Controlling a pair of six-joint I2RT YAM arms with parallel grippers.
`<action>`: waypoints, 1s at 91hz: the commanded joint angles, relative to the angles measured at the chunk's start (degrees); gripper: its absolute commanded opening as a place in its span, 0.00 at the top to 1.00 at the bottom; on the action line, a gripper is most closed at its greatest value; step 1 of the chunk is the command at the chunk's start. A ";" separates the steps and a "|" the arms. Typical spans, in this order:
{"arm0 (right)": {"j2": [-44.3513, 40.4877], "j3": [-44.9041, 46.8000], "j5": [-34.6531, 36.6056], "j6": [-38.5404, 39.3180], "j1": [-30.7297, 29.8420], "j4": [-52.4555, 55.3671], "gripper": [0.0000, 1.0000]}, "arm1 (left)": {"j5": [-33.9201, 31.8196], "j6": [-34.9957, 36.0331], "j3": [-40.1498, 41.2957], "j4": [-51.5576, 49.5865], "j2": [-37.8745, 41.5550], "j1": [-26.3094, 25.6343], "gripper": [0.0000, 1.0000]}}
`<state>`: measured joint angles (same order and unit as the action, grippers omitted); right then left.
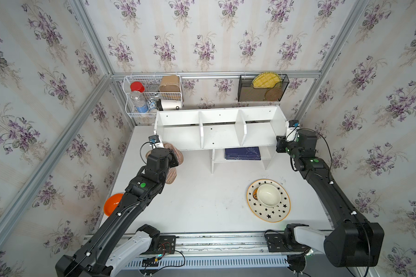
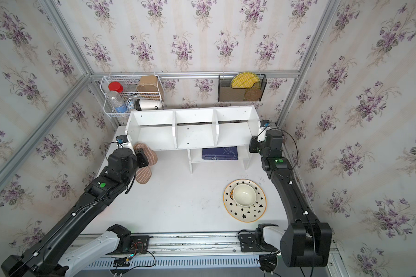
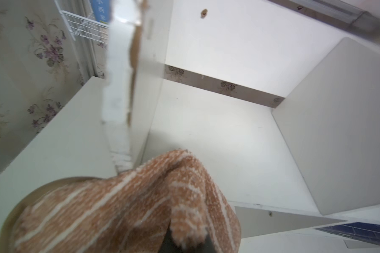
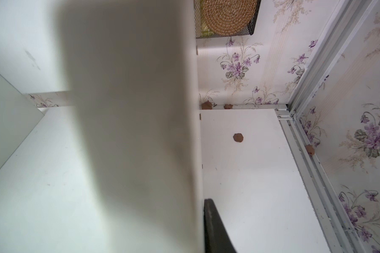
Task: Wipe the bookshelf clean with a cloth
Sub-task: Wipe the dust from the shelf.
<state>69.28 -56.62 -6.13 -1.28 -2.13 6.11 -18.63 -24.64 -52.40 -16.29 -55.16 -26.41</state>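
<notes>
Risks first. The bookshelf (image 1: 222, 134) stands at the far side of the table, three upper compartments open toward the arms.

- The cloth (image 1: 172, 176) is bunched, with a loose lobe hanging below the grip. In the left wrist view it sits just beside the chipped left end panel (image 3: 119, 87). A sweep into the left compartment could snag the lobe on that edge and drag the cloth out of the jaws.
- Little cloth lies flat. Judgement: contact would be a small patch, so streaks are likely to be missed.
- Wiping pressure pushes the shelf toward the far wall. If the right hold slips, the unit may slide or twist.
- The book (image 1: 242, 153) on the lower shelf blocks wiping there.

Jaws.

- Left gripper (image 2: 143, 158): closed tight on the cloth, near the shelf's left end, just short of the compartment.
- Right gripper (image 1: 287, 134): narrow. One finger (image 4: 215, 227) lies against the outer face of the right end panel; the other is hidden. Judgement: clamped on that panel to steady the shelf.
</notes>
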 commanded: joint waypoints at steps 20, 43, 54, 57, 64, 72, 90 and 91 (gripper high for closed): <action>-0.17 -0.50 -2.61 -12.17 -0.09 -1.56 1.00 | 7.81 -3.53 -3.30 11.21 -9.95 -10.95 1.00; -0.42 -0.87 4.37 -14.80 -0.14 1.34 1.00 | -1.32 -3.91 -2.53 -1.40 -3.42 -2.37 1.00; -0.66 0.54 8.76 -17.44 -0.47 2.22 1.00 | -3.17 -4.71 -1.50 -8.17 1.27 5.26 1.00; -0.90 1.26 9.96 -18.05 -0.49 2.27 1.00 | -2.97 -4.48 -1.17 -9.23 2.29 6.85 1.00; -1.68 2.97 11.63 -19.30 -0.51 1.43 1.00 | -2.26 -3.71 -0.34 -10.09 3.39 9.60 1.00; -1.70 3.34 13.06 -20.92 -0.52 1.51 1.00 | -1.79 -3.72 -0.45 -11.07 2.97 11.42 1.00; -1.57 3.14 14.54 -24.60 -2.08 1.23 1.00 | 3.47 -4.83 -1.67 -8.04 -1.70 11.96 1.00; -1.50 3.07 14.51 -24.62 -2.13 1.25 1.00 | 4.11 -4.99 -1.79 -7.74 -1.88 11.85 1.00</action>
<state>67.18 -53.47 3.68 -11.27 -3.70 3.77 -19.07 -28.67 -53.36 -26.02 -55.42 -14.59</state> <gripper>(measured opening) 0.218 0.080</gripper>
